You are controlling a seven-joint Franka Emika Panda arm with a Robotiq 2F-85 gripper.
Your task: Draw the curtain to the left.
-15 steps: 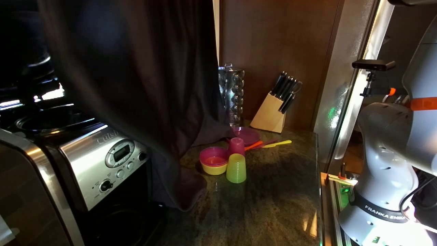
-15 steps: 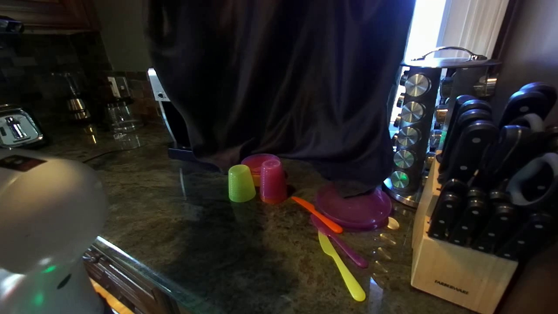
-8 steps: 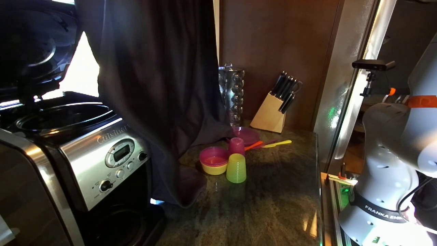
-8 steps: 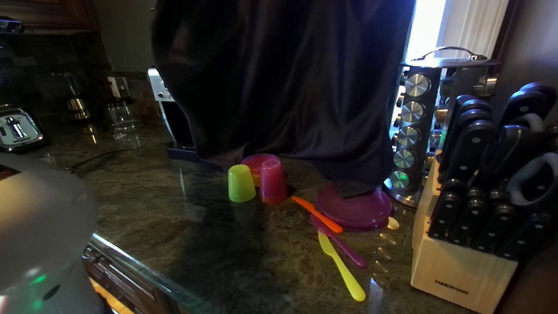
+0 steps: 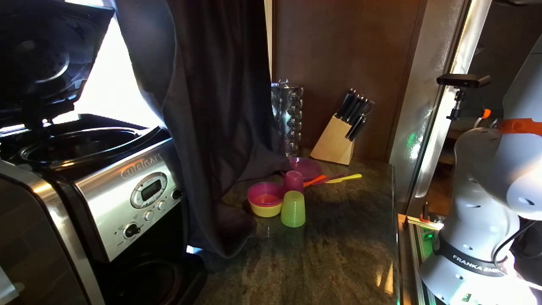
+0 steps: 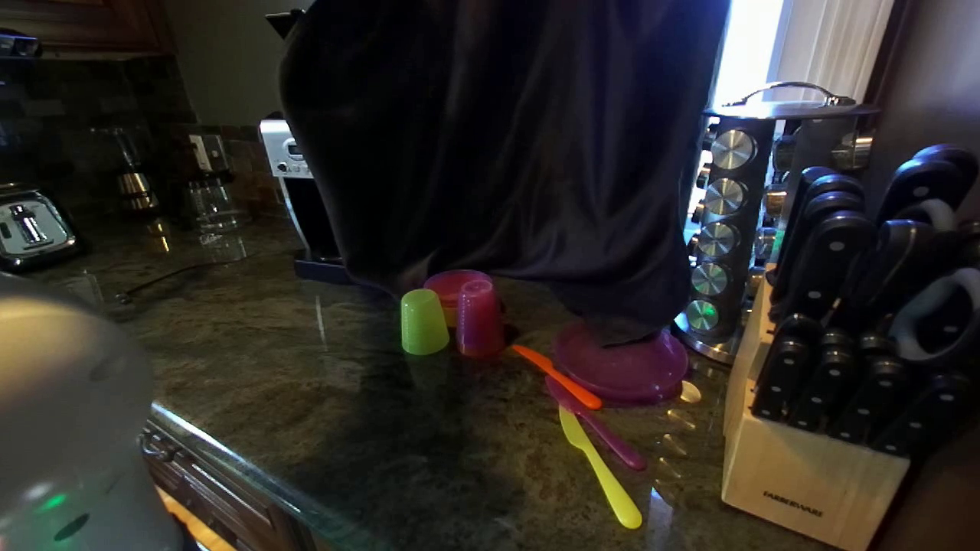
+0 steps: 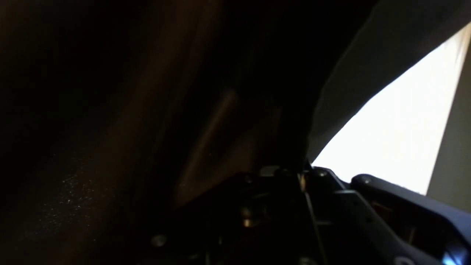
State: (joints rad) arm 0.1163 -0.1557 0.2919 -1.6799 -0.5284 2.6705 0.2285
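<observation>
While the curtain [image 5: 214,106] hangs at 11 o'clock from the green cup [image 5: 293,209] in an exterior view, we see the appliance [image 5: 116,203] at 9 and the knife block [image 5: 333,142] at 1. In an exterior view the curtain partly covers the plate [image 6: 628,371] on the worktop [image 6: 459,444], with the spice rack [image 6: 723,199] at the plate's 1 o'clock. In the wrist view we find the claw [image 7: 303,176] clamped on the curtain, a bright gap [image 7: 397,125] at 2 o'clock.

The pale arm [image 5: 478,195] stands at the edge of both exterior views, an orange band [image 5: 523,126] around one link, its upper part cut off. In the wrist view, the dark hand [image 7: 303,175] has its fingertips together.
</observation>
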